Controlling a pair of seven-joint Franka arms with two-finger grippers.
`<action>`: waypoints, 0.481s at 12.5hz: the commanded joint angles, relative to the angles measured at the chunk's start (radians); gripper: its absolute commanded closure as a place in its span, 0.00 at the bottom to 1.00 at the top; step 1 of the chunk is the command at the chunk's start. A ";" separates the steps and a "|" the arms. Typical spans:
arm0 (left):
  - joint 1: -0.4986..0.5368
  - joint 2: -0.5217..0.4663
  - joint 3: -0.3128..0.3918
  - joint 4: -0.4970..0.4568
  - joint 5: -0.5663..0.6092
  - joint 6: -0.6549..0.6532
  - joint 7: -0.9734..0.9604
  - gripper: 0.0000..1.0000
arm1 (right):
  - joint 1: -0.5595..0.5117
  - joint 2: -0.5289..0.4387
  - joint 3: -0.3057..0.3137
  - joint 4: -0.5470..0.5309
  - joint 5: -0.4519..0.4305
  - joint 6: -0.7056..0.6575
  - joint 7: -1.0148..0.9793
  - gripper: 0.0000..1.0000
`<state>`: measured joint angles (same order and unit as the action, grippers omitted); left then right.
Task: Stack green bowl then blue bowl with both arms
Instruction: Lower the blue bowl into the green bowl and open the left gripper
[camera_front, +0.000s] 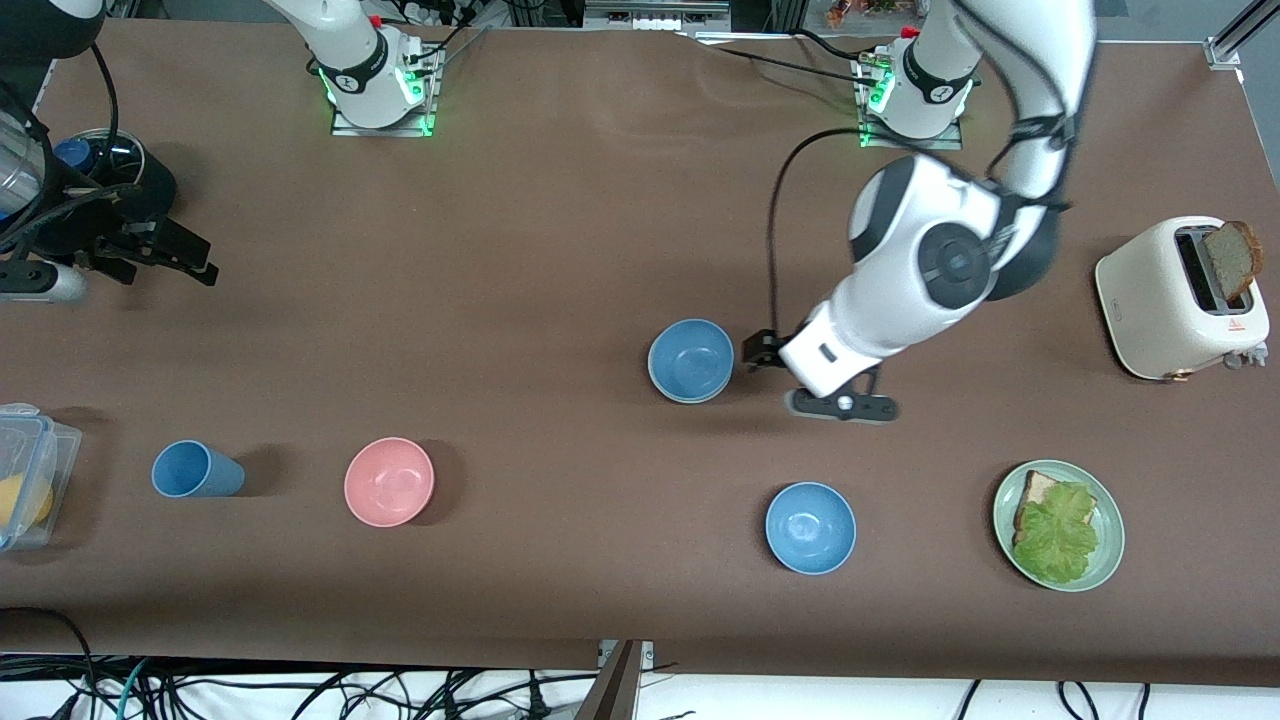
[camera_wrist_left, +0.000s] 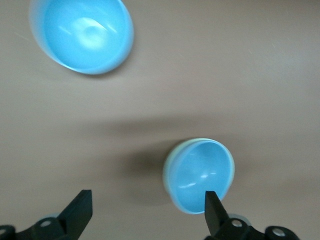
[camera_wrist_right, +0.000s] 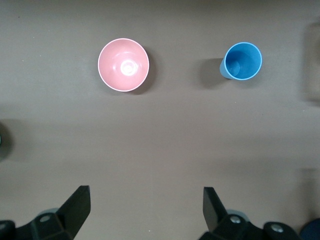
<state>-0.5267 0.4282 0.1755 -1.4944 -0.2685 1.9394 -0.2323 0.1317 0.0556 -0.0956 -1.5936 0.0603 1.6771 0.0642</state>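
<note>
The blue bowl (camera_front: 690, 360) sits nested inside the green bowl near the table's middle. In the left wrist view the blue bowl (camera_wrist_left: 202, 175) shows a thin pale rim of the green bowl (camera_wrist_left: 169, 167) round it. My left gripper (camera_front: 757, 352) hangs open just beside this stack, toward the left arm's end. Its fingers (camera_wrist_left: 214, 210) stand wide apart with nothing between them, one overlapping the bowl's edge in that view. My right gripper (camera_front: 185, 255) waits open over the right arm's end of the table, its jaws (camera_wrist_right: 145, 210) empty above bare table.
A second, brighter blue bowl (camera_front: 810, 527) lies nearer the front camera. A pink bowl (camera_front: 389, 481) and a blue cup (camera_front: 195, 470) stand toward the right arm's end. A green plate with bread and lettuce (camera_front: 1108, 560) and a toaster (camera_front: 1150, 300) stand toward the left arm's end.
</note>
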 joint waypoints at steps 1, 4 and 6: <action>0.060 -0.087 -0.010 0.026 0.083 -0.115 -0.001 0.00 | -0.006 0.009 0.007 0.027 -0.008 -0.017 0.003 0.01; 0.175 -0.166 -0.022 0.052 0.103 -0.227 0.001 0.00 | -0.006 0.009 0.007 0.027 -0.008 -0.017 0.002 0.01; 0.279 -0.212 -0.091 0.051 0.146 -0.296 0.004 0.00 | -0.006 0.009 0.007 0.027 -0.008 -0.017 0.002 0.01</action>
<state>-0.3329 0.2597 0.1562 -1.4419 -0.1753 1.7010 -0.2299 0.1317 0.0556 -0.0955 -1.5934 0.0603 1.6771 0.0642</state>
